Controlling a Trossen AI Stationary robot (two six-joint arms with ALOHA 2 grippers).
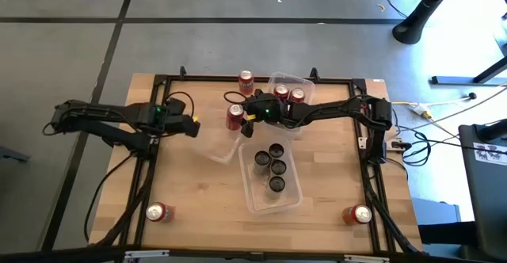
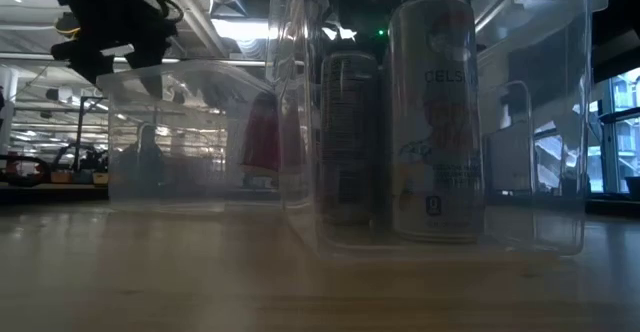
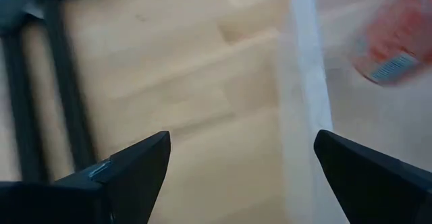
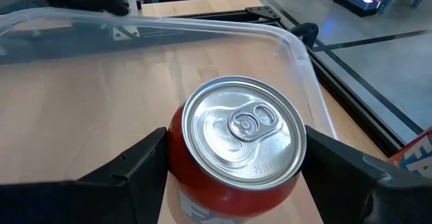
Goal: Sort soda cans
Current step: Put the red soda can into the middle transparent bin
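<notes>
Light wood worktop point(image 1: 198, 192) with black rail frame point(image 1: 150, 148) along edges. Three clear plastic bins: long one point(image 1: 252, 203) at centre, smaller one point(image 1: 276, 79) at far edge, third point(image 1: 224, 150) left of centre. Grey tiled floor point(image 1: 79, 49) around. Cables point(image 1: 444, 120) at right.

Wooden table point(image 1: 190, 192), black-framed. On it: clear bin point(image 1: 295, 201) holding four dark cans point(image 1: 270, 167); two more clear bins point(image 1: 279, 78); loose red cans at the far edge point(image 1: 245, 78) and both near corners point(image 1: 157, 212).
</notes>
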